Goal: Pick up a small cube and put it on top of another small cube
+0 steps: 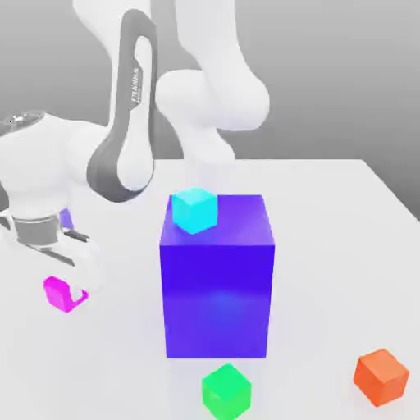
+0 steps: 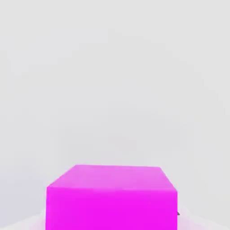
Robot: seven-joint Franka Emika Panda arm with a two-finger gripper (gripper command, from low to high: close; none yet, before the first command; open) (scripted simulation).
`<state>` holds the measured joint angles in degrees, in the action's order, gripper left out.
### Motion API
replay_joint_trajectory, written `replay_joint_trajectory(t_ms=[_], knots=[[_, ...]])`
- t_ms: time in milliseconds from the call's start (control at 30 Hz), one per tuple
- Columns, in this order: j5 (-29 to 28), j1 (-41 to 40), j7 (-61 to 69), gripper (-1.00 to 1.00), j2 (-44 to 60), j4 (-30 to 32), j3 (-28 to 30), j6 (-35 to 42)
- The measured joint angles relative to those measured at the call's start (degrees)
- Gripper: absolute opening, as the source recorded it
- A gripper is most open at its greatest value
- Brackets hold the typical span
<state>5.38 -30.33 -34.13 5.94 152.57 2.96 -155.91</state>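
The gripper (image 1: 72, 283) is pinched on the magenta cube (image 1: 61, 292), which sits low at the exterior view's left, just above or on the white table (image 1: 328, 246); whether it has cleared the surface I cannot tell. From the fingers, the green cube (image 1: 226, 390) lies toward about four o'clock in the exterior view, well apart, past the near corner of the big blue-violet block (image 1: 217, 283). A cube has no long axis, so the carry likely turns on that bearing alone.

Magenta cube (image 2: 111, 197) — glossy, close up — against a pale surface (image 2: 112, 81).
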Motion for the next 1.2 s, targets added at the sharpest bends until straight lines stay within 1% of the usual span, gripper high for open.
replay_joint_trajectory(t_ms=[800,1000,1067,1200], knots=[[-7.08,12.34,16.79,-1.0,1.6,-9.45,-14.02,7.14],[-8.6,15.72,21.48,-1.0,1.25,-10.73,-17.98,8.12],[-9.1,16.51,22.38,-1.0,1.24,-9.58,-18.78,6.37],[-13.69,18.23,19.46,-1.0,8.15,-9.58,-16.71,-0.51]])
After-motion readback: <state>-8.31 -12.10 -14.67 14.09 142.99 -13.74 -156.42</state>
